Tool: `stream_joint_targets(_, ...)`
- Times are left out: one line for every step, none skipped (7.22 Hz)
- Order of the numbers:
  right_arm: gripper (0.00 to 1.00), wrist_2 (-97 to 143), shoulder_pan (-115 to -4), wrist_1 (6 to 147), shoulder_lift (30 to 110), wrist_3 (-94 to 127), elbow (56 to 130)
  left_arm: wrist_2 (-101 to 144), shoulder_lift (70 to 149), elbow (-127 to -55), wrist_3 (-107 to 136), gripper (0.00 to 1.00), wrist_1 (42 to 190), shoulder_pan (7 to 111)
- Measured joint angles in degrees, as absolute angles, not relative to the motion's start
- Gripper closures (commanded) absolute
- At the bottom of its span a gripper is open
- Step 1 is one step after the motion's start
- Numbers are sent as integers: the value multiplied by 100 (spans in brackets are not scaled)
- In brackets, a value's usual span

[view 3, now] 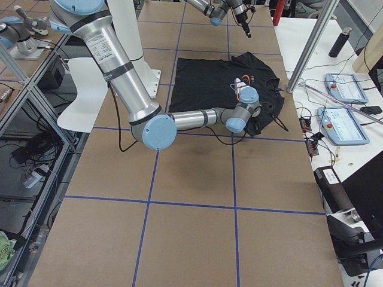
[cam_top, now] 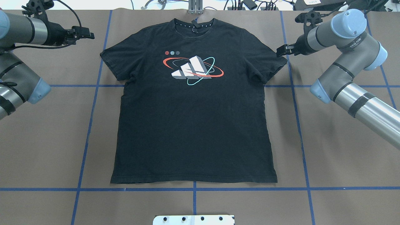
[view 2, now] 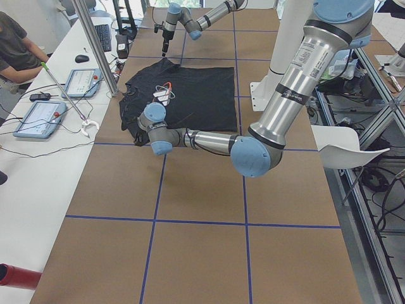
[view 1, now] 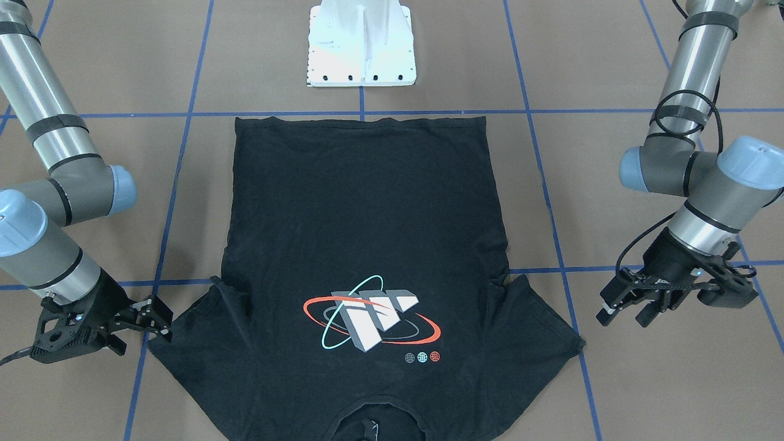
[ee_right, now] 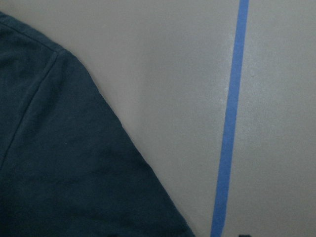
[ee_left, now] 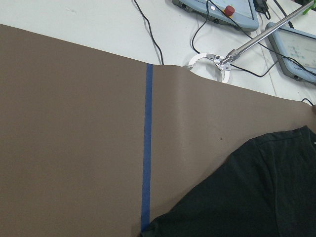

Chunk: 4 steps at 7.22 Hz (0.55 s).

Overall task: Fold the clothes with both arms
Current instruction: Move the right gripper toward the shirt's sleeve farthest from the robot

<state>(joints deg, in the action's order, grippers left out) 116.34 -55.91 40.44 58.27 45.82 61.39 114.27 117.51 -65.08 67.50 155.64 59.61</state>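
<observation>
1. The black T-shirt (cam_top: 193, 125) lies flat with its graphic up, hem nearest the white base (cam_top: 193, 219) and collar farthest from it.
2. Bare table (cam_top: 343, 156) lies beyond both sleeves.
3. The left gripper (view 1: 628, 317) and right gripper (view 1: 142, 340), fingers apart, flank the sleeves, far from the base.

On the right arm (cam_top: 353, 43) — along a dark joint ring — partial lettering reads roughly "EED".

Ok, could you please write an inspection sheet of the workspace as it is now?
Surface: brown cover, blue tape grid.
Job's things: black T-shirt flat, print up, unfolded.
Clutter: nothing seen.
Grippers: left gripper open, clear of the shirt; right gripper open, beside a sleeve.
Cables: black cables on left arm and right arm.
Surroundings: white pedestal base; side bench with pendants; a person seated there.
</observation>
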Motion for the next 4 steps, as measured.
stream_joint_targets(26, 11641, -5574, 4064, 5777, 4438, 6024, 11426, 11753, -6506, 6750, 1, 15565, 5960)
stream_joint_targets(29, 11642, -5551, 4071, 5712, 4318, 5892, 11426, 11753, -6502, 6750, 1, 15565, 5959)
stream_joint_targets(36, 11639, -5532, 4071, 5665, 4199, 5779, 11426, 11752, -6500, 6750, 1, 15565, 5959)
stream_joint_targets(38, 11640, -5525, 4070, 5638, 4140, 5721, 11428, 11749, -6501, 6750, 1, 15565, 5959)
